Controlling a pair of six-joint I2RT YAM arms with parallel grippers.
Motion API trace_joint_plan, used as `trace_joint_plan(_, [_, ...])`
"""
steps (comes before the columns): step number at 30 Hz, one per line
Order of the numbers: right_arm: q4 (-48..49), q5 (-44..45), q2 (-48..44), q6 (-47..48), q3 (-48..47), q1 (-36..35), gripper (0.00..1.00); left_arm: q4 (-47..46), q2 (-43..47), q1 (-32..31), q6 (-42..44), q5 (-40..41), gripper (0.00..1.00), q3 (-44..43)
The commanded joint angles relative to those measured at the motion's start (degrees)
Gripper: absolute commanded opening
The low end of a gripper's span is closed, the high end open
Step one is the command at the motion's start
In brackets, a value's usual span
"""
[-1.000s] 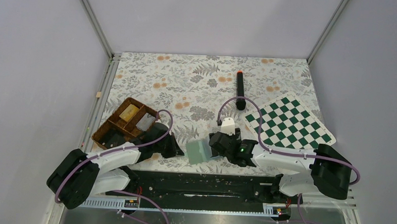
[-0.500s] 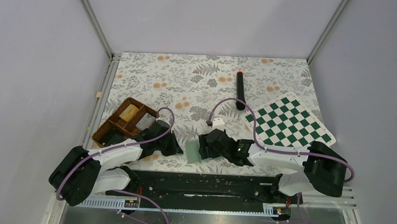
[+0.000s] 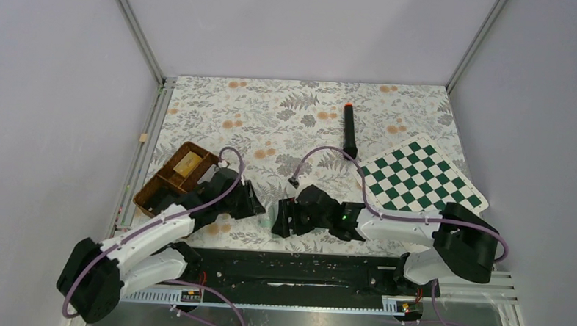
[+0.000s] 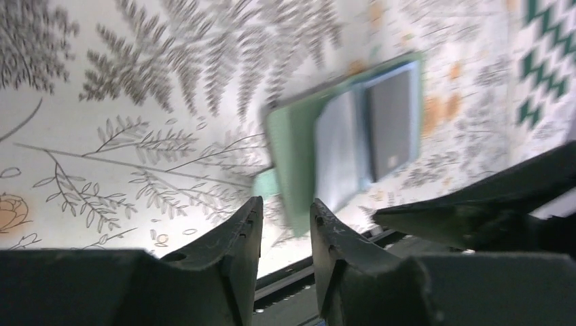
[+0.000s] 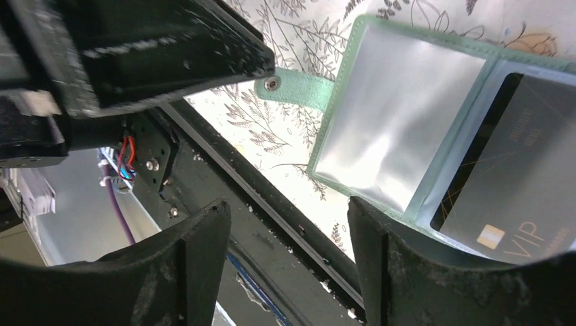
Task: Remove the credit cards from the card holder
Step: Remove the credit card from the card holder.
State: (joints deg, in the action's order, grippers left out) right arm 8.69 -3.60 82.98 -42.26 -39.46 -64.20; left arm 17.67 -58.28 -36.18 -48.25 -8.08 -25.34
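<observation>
Right pincer [image 5: 286, 221] had shifted leftward over the last second and sat over the small sage-green bifold wallet [image 4: 293, 163], hiding nearly all of it from the overhead camera. The left arm had swung across the near corner of the brown divided wicker tray [image 3: 152, 189].

Left pincer [image 4: 285, 204]: jaws parted to a narrow gap, nothing between them, tips just short of the wallet's near edge.

Right pincer: jaws wide and empty, with the black rail [image 5: 272, 204] at the front of the floral worktop [image 3: 288, 111] showing between them and the wallet just beyond.

The wallet lay open and flat near the worktop's front edge, between the two pincers, its snap strap pointing toward the left pincer. One thin dark grey card [image 5: 516, 183] marked VIP sat in the light-blue pocket; the neighbouring pocket showed only a silvery sheen.

A yellowish-tan block [image 3: 188, 162] sat in the tray's far compartment. A black stick with a red tip [image 3: 349, 129] and a green-and-white chessboard [image 3: 421, 176] lay well apart on the right.
</observation>
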Motion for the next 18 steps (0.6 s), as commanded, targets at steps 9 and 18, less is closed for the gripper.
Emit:
trace_joint_plan(9, [-5.41,0.67,-14.27,6.29,4.89,10.05,0.69,-6.34,3.48,-0.66,-2.33,-6.12,0.31,-5.23])
trace_joint_plan(18, [-5.63,-4.3,-11.75,8.97,7.43,19.81,0.65,-20.71,-10.12,-9.9,-7.64,-0.51,0.33,-5.6])
